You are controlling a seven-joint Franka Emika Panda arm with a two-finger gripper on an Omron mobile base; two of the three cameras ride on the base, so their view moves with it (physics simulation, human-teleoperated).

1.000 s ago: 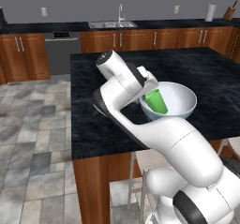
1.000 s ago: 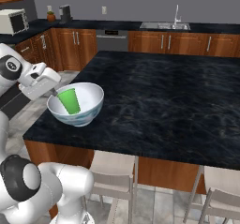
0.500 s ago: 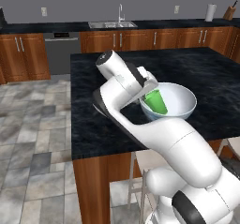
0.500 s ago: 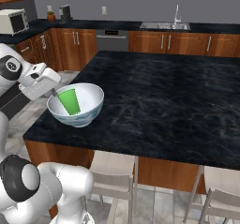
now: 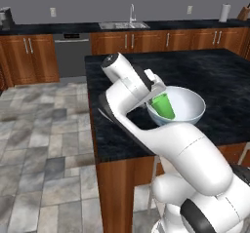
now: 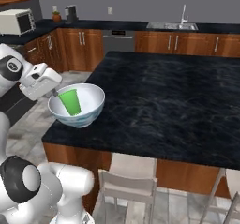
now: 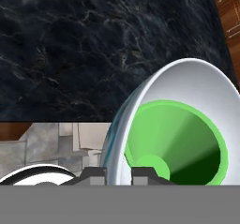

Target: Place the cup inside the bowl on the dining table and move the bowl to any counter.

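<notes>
The pale glassy bowl (image 5: 189,111) is held up in the air above the front left corner of the dining table (image 5: 219,73), with the green cup (image 5: 163,105) leaning inside it. My gripper (image 5: 155,91) is at the bowl's near rim. In the hand view the fingertips (image 7: 96,175) straddle the bowl (image 7: 187,78) rim, one outside and one inside next to the cup (image 7: 187,138), so my gripper (image 7: 118,176) is shut on the rim. From the right base view the bowl (image 6: 89,107) holds the cup (image 6: 70,101), and the gripper (image 6: 55,93) meets its left edge.
The counter (image 5: 49,28) with sink (image 5: 122,25) and dishwasher (image 5: 71,54) runs along the back wall. A microwave (image 6: 16,20) stands on the left counter. Stools (image 6: 126,188) sit under the dining table's (image 6: 164,92) front edge. A tiled floor (image 5: 44,129) lies to the left.
</notes>
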